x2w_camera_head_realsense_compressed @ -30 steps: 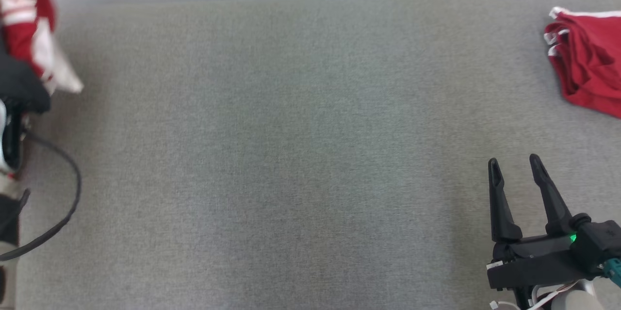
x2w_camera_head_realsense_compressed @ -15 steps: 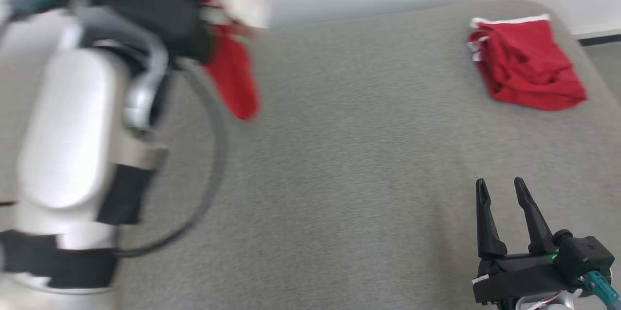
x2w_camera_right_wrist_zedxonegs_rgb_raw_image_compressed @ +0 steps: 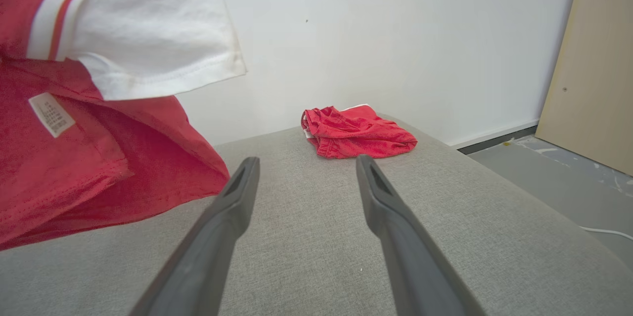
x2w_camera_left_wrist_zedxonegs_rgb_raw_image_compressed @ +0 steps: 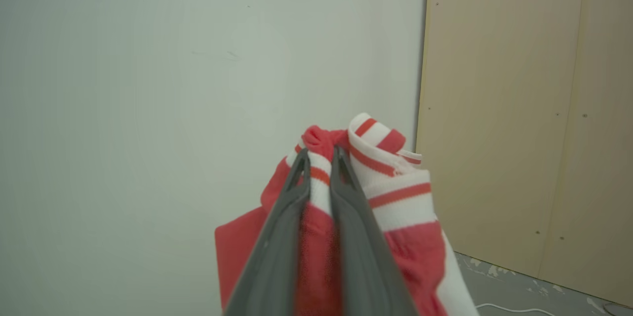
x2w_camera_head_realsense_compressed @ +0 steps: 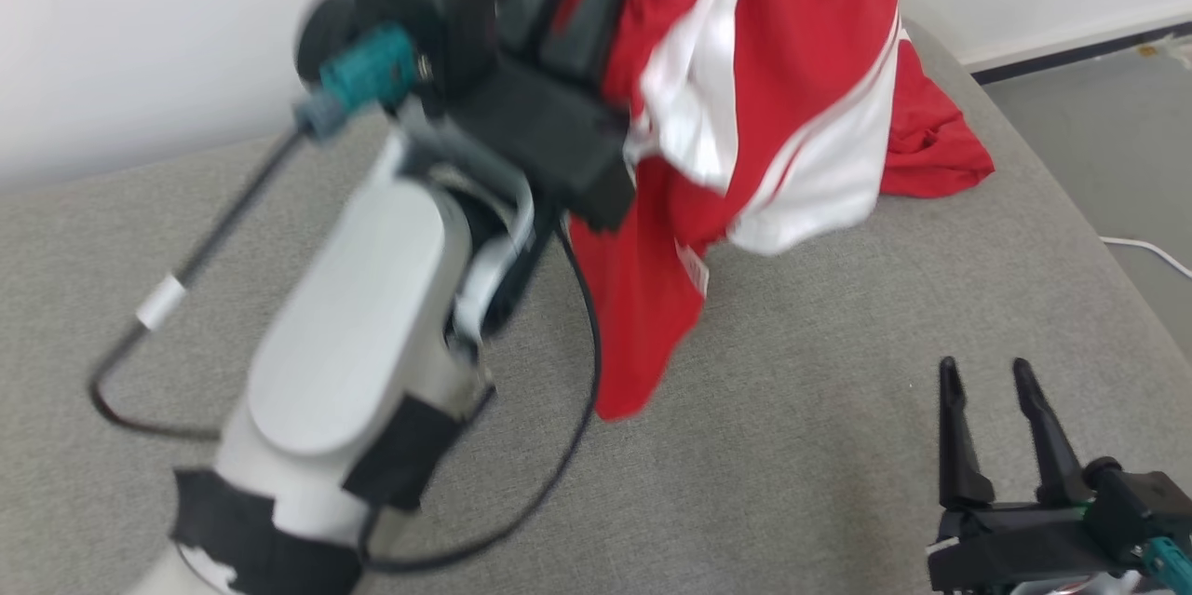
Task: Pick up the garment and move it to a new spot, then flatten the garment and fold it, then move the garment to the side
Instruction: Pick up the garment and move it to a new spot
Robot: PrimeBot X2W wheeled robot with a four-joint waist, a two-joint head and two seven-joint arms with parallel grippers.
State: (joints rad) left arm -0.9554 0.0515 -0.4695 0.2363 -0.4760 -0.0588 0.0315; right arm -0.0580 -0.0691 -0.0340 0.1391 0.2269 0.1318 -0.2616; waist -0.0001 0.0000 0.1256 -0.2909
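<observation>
**Garment lifted, not yet set down**

The red-and-white short-sleeved jersey shirt [x2w_camera_head_realsense_compressed: 773, 111] hangs bunched above the grey fabric pad [x2w_camera_head_realsense_compressed: 838, 483], its lowest fold over the pad's middle. Your left gripper [x2w_camera_left_wrist_zedxonegs_rgb_raw_image_compressed: 320, 158] is pinched nearly closed on a wad of the shirt's striped trim. Pickup looks done; placing, flattening, folding and the move aside remain. Your right gripper [x2w_camera_head_realsense_compressed: 984, 371] stands wide apart and empty at the pad's near edge. A crumpled red cloth [x2w_camera_right_wrist_zedxonegs_rgb_raw_image_compressed: 358, 133] lies at the pad's far corner. The shirt's white care tag [x2w_camera_right_wrist_zedxonegs_rgb_raw_image_compressed: 51, 114] has print too small to read.
</observation>
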